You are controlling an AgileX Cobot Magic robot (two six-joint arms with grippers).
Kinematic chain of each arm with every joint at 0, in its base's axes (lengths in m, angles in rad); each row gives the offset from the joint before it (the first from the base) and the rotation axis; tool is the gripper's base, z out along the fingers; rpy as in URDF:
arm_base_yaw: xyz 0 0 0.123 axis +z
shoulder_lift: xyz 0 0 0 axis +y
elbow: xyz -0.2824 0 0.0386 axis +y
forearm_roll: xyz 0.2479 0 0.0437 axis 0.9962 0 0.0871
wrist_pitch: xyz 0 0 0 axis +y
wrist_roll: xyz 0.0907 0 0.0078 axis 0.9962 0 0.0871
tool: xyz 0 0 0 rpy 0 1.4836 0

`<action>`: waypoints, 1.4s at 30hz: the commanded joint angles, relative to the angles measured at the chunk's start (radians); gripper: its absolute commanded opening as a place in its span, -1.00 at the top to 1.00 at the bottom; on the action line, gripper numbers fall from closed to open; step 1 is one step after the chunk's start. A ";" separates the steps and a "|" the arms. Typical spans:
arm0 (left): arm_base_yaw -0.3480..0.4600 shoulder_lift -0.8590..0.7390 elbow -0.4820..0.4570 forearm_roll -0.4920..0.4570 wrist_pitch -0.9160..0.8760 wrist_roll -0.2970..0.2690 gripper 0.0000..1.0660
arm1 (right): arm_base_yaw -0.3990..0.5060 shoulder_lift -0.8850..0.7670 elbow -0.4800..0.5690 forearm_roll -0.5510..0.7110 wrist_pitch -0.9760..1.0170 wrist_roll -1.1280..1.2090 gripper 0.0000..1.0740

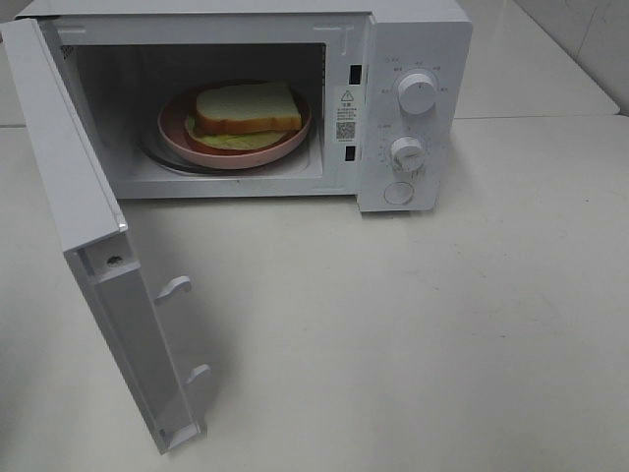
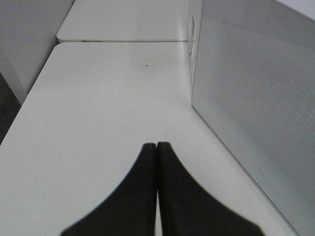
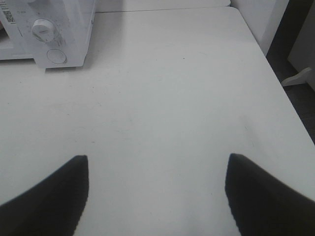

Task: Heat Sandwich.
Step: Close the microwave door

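Exterior high view gives you the key fact: the sandwich (image 1: 246,110) already sits on its pink plate (image 1: 236,157) inside the microwave (image 1: 413,39), its longer side running across the opening, while the door (image 1: 88,236) stands wide open on the left, its free edge pointing toward the camera. Neither arm shows in this view, so you cannot read their positions from it. The left wrist view fills that gap: the left gripper (image 2: 156,147) has its fingers pressed together with nothing between them, hovering over the worktop (image 2: 98,108) just beside the door's dotted outer face. That puts the left arm nearer to the door, and on the side from which a push would swing it shut; I judge that closing it is the step in hand. The right wrist view shows the right gripper (image 3: 156,157) with fingers wide apart and empty, over bare worktop, well apart from the control panel, where the lower knob (image 3: 44,30) is visible. Neither wrist view shows the sandwich at all.
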 commanded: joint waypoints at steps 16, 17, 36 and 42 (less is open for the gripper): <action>0.001 0.350 0.170 0.004 -0.757 0.004 1.00 | 0.003 -0.028 0.004 -0.002 -0.008 -0.008 -0.38; 0.001 0.378 0.170 0.012 -0.788 0.004 1.00 | 0.003 -0.028 0.004 -0.002 -0.008 -0.008 -0.38; 0.001 0.790 0.134 0.356 -1.213 -0.198 1.00 | 0.003 -0.028 0.004 -0.002 -0.008 -0.008 -0.38; 0.001 0.897 0.104 0.514 -1.316 -0.275 1.00 | 0.003 -0.028 0.004 -0.002 -0.008 -0.008 -0.38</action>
